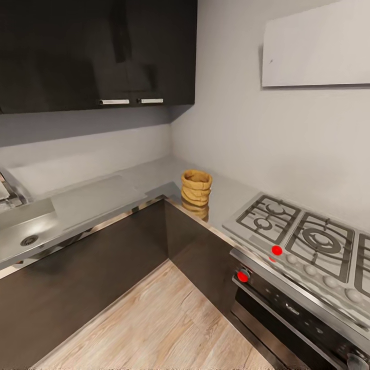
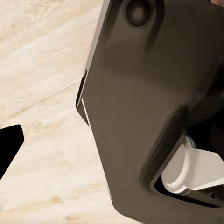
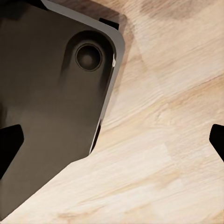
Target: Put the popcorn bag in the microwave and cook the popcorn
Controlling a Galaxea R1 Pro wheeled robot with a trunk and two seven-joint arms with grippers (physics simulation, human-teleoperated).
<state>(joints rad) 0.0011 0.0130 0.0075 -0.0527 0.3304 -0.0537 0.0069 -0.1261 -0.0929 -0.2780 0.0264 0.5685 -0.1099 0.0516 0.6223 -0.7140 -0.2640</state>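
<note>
The popcorn bag [image 1: 196, 194] stands upright on the worktop [image 1: 154, 174], right at the inner corner where the two runs of counter meet, close to the front edge and just beside the gas hob [image 1: 300, 236]. From where the robot stands it is some way off, across bare wooden floor [image 1: 164, 318].

Both arms hang low. The wrist cameras look down past the robot's dark base [image 2: 140, 107] at the floorboards. The right fingers [image 3: 10, 144] sit wide apart, a dark tip at each edge of that picture with floor between them. On the left, one dark tip [image 2: 9, 144] shows, and I cannot tell whether that pair is apart or together.

The risk I see is the bag's spot: it is soft, tall and near the lip, so a clumsy reach could tip it to the floor and spill it. Rolling in too close could also knock the base into the corner cabinets [image 1: 103, 267].
</note>
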